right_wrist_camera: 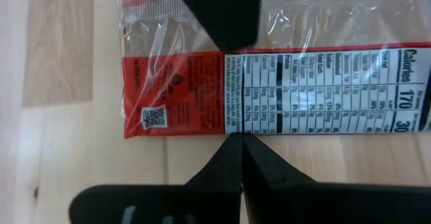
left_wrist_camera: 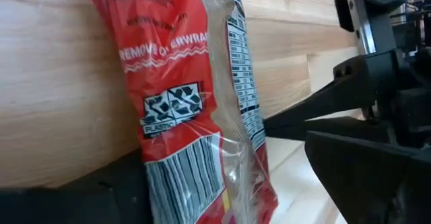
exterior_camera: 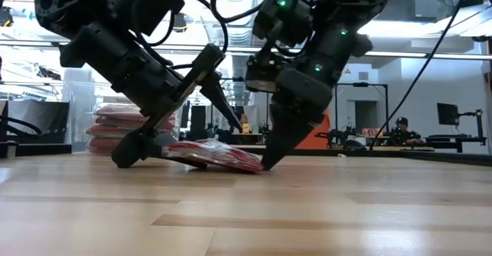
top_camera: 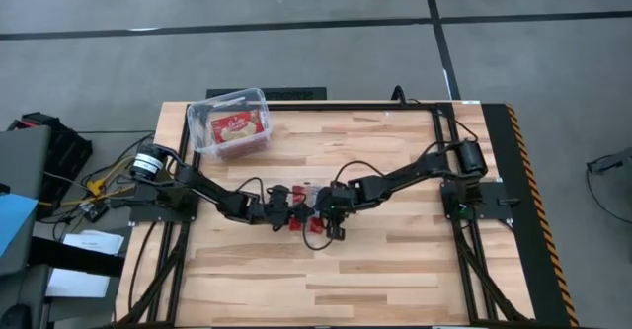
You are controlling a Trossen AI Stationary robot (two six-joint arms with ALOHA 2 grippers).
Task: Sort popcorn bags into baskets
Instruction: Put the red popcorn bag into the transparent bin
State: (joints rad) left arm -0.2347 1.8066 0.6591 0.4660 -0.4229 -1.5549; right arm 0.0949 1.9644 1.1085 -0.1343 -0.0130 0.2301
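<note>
A red popcorn bag (top_camera: 308, 220) lies back side up in the middle of the table, with its barcode and nutrition panel showing. No other red bags lie close around it. My left gripper (top_camera: 284, 208) is open and low at the bag's left end (exterior_camera: 173, 144). In the left wrist view that bag (left_wrist_camera: 188, 116) runs between its fingers. My right gripper (top_camera: 331, 222) is shut and points down on the bag's right end (exterior_camera: 257, 164). The clear tub (top_camera: 193, 122) at the table's far left holds a stack of red bags (exterior_camera: 123, 125). My left gripper (exterior_camera: 146, 148) has the bag's left end between its open fingers, and that end sits a little higher than the right end. Whether a finger touches the bag, I cannot tell. My right gripper (right_wrist_camera: 232, 89) comes from above, pointing down. Its closed fingertips stand at the bag's long edge (right_wrist_camera: 202, 134) by the nutrition panel. The bag lies flat there.
The two arms meet nose to nose at mid-table, so there is little room between the grippers. Bare wood lies toward the near edge and to the right. Cables and boxes sit beyond the table's left edge, and the room behind holds a person far off.
</note>
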